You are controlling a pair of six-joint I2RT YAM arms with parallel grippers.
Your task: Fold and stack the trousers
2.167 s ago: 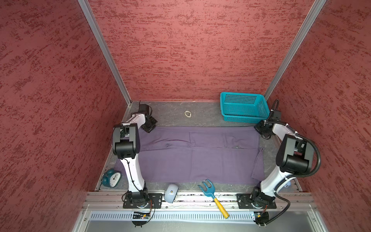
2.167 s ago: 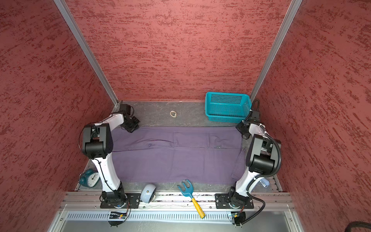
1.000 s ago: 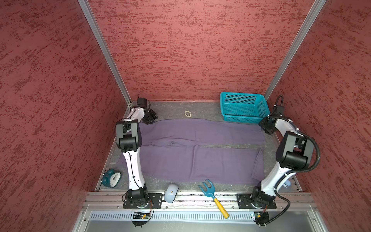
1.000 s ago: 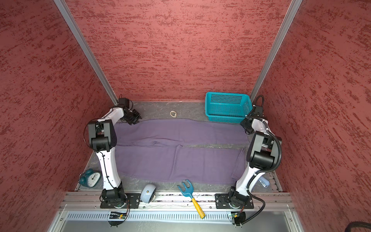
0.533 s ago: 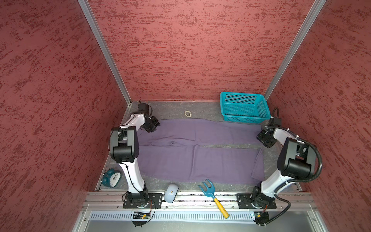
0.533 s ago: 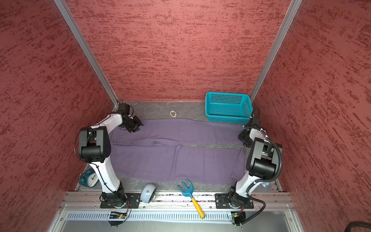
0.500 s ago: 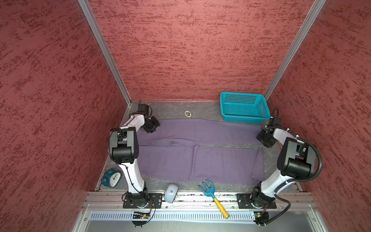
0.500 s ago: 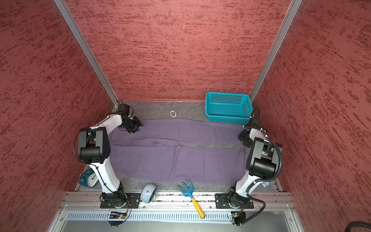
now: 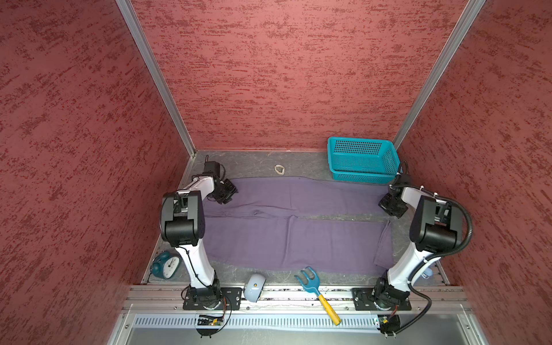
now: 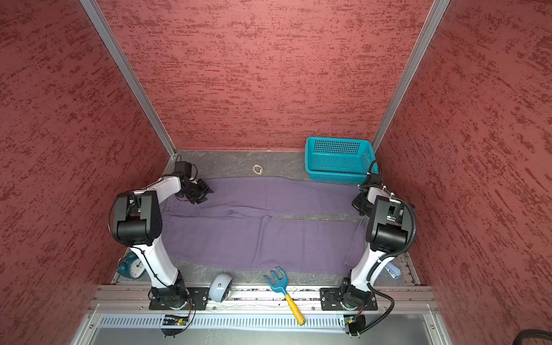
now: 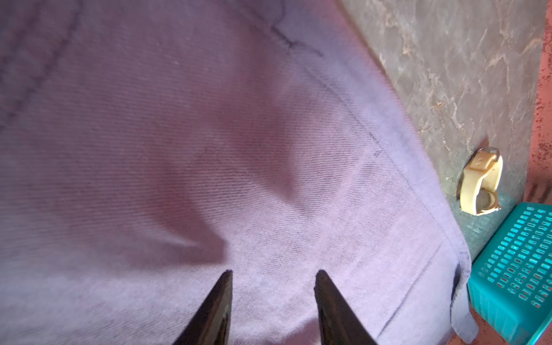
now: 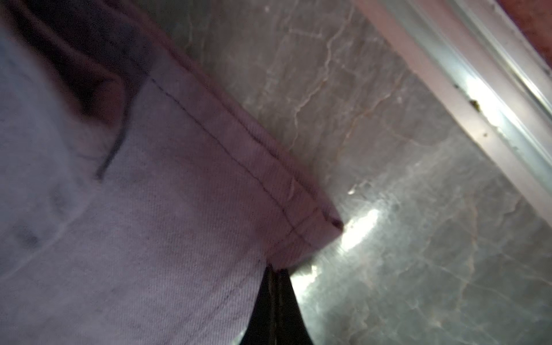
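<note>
The purple trousers (image 9: 298,239) (image 10: 268,239) lie spread flat across the table, waist to the left and both legs running right. My left gripper (image 9: 230,195) (image 10: 206,194) hovers over the far corner of the waist. In the left wrist view it (image 11: 274,272) is open, with only flat cloth (image 11: 209,149) beneath the fingertips (image 11: 229,276). My right gripper (image 9: 386,207) (image 10: 357,208) is at the end of the far leg. In the right wrist view it (image 12: 276,270) is shut on the hem corner (image 12: 298,236).
A teal basket (image 9: 361,159) (image 11: 519,274) stands at the back right, just beyond the far leg. A cream watch strap (image 9: 279,170) (image 11: 481,185) lies at the back. Along the front are a teal alarm clock (image 9: 165,265), a white mouse (image 9: 254,287) and a blue hand rake (image 9: 316,291).
The right gripper came nearer along the far leg's end and shut on the hem corner. The left gripper stayed over the far corner of the waist and opened wider.
</note>
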